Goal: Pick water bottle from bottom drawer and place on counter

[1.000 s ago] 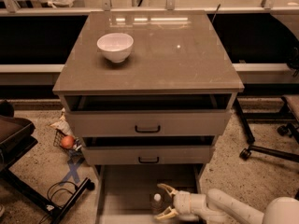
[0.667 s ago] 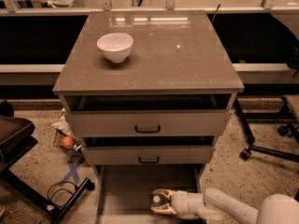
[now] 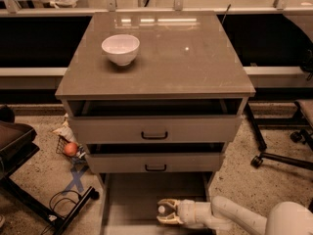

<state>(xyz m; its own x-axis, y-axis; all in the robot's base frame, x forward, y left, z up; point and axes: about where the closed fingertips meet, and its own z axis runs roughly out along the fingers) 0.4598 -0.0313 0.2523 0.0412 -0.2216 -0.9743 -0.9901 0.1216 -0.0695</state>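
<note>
We see the gripper (image 3: 160, 211) low in the open bottom drawer (image 3: 144, 190), at 6 o'clock in the view, with its pale arm (image 3: 237, 218) reaching in from about 4 o'clock. Compared with a second ago it sits a little further toward 9 o'clock along the drawer floor, and its fingers, which were then spread wide, are now drawn in to a narrow gap. In that gap we make out a small white disc, which we take for the cap of the water bottle (image 3: 162, 209). The clear body is hard to pick out against the drawer floor, so we cannot say how the bottle is lying. The pincer appears to us closed on the bottle at the cap end, one finger toward 12 o'clock of it and the other toward 6. We read this as the grasp being made, with the bottle not yet lifted out of the drawer. The counter (image 3: 186, 62) lies toward 12 o'clock, well above the gripper, with a white bowl (image 3: 121, 48) on its 10 o'clock part. We judge that the lift must clear both upper drawer fronts, which stand slightly open.
</note>
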